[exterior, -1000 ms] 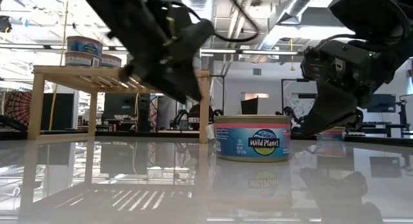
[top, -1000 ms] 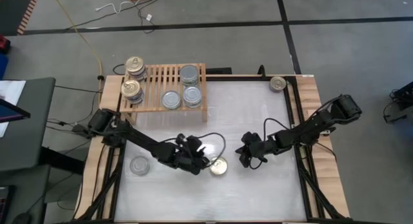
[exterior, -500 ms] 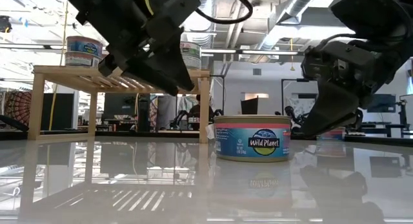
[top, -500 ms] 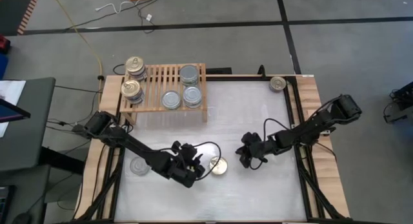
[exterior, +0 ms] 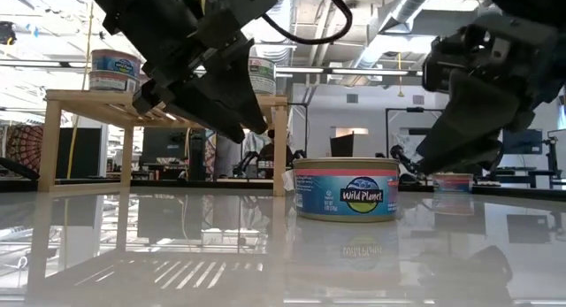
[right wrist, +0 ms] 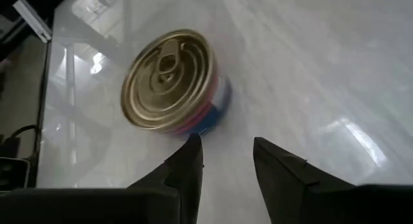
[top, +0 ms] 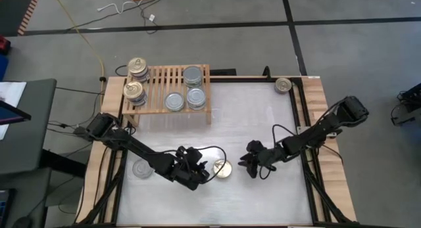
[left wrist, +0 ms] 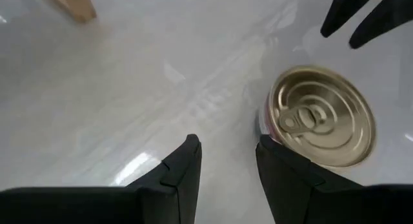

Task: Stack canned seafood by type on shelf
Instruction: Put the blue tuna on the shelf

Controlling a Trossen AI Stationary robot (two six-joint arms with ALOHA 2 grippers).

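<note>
A gold-topped can (top: 222, 169) with a blue and pink label (exterior: 345, 189) stands upright on the white table between my two grippers. My left gripper (left wrist: 226, 146) is open just left of it, with only bare table between its fingers. My right gripper (right wrist: 226, 143) is open a little to the can's right, pointing at it, and holds nothing. The wooden shelf (top: 168, 90) at the far left carries two gold-topped stacks (top: 137, 65) (top: 134, 91) and three silver-topped cans or stacks (top: 192, 75).
A silver-topped can (top: 142, 168) stands on the table near the left edge, behind my left arm. Another can (top: 283, 85) sits at the far right corner. The table's middle and near part are bare white surface.
My left gripper has moved a little toward the table's near edge, still beside the gold-topped can. My right gripper has shifted a little toward the near edge and its fingers have spread apart. The can has stayed where it was.
</note>
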